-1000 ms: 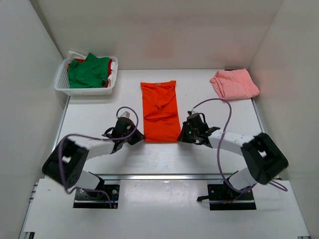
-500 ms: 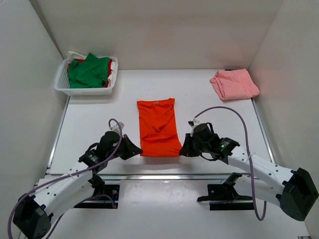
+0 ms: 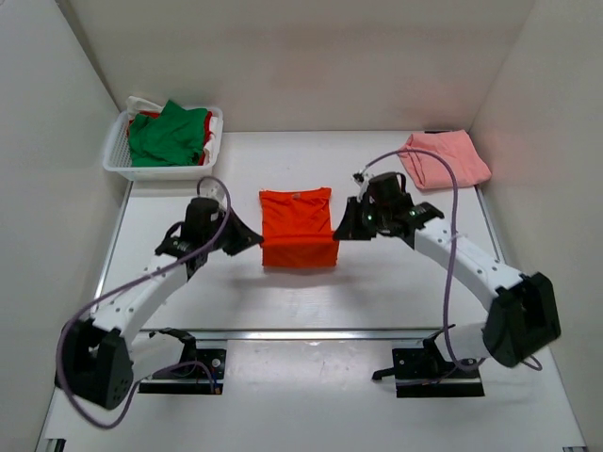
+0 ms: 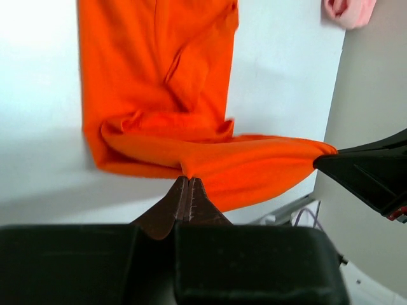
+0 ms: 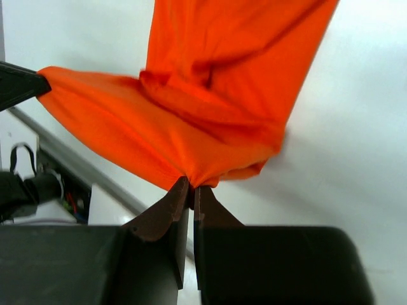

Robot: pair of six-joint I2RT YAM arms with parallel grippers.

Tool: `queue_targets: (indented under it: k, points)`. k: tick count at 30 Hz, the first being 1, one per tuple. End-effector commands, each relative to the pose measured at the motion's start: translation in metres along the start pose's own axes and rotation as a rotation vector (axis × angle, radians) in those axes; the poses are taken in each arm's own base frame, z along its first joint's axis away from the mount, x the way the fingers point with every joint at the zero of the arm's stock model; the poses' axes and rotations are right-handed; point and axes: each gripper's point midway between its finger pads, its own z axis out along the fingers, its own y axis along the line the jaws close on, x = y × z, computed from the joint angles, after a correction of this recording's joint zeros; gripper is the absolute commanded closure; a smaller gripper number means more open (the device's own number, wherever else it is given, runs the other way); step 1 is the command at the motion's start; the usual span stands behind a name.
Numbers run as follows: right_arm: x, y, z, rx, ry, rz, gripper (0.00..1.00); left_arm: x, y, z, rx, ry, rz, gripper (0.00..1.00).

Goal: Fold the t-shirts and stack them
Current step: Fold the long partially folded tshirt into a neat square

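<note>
The bright orange-red t-shirt [image 3: 298, 229] lies mid-table, its near hem lifted and carried back over the rest. My left gripper [image 3: 258, 239] is shut on the hem's left corner [image 4: 184, 170]. My right gripper [image 3: 338, 233] is shut on the hem's right corner [image 5: 194, 181]. The hem hangs stretched between the two grippers above the table. The pale pink t-shirt [image 3: 444, 158] lies folded at the back right. The green t-shirt [image 3: 168, 135] lies on top in the basket, with the red t-shirt [image 3: 208, 144] showing at its edge.
A white mesh basket [image 3: 160, 169] stands at the back left. White walls close the table on the left, back and right. A metal rail [image 3: 311, 334] runs along the near edge, above the arm bases.
Both grippers, holding the orange-red t-shirt's near hem, first pulled the shirt toward the near edge, then lifted the hem and carried it back toward the collar, so the shirt now looks shorter.
</note>
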Motion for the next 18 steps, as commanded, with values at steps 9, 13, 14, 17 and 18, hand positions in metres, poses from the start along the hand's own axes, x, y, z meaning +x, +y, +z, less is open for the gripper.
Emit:
queue_targets:
  k: [9, 13, 14, 17, 18]
  points:
    - [-0.137, -0.058, 0.083, 0.009, -0.072, -0.059, 0.99, -0.135, 0.015, 0.107, -0.057, -0.113, 0.081, 1.00]
    - [-0.176, -0.097, 0.130, 0.049, -0.079, -0.065, 1.00, -0.161, 0.036, 0.152, -0.074, -0.162, 0.030, 1.00]
    - [-0.187, -0.109, 0.140, 0.067, -0.091, -0.065, 1.00, -0.171, 0.040, 0.162, -0.053, -0.190, 0.006, 0.99]
    - [-0.215, -0.135, 0.157, 0.107, -0.135, -0.045, 0.97, -0.198, 0.032, 0.175, 0.021, -0.289, -0.034, 0.74]
    - [-0.220, -0.146, 0.160, 0.131, -0.150, -0.037, 0.88, -0.208, 0.027, 0.171, 0.064, -0.330, -0.059, 0.70]
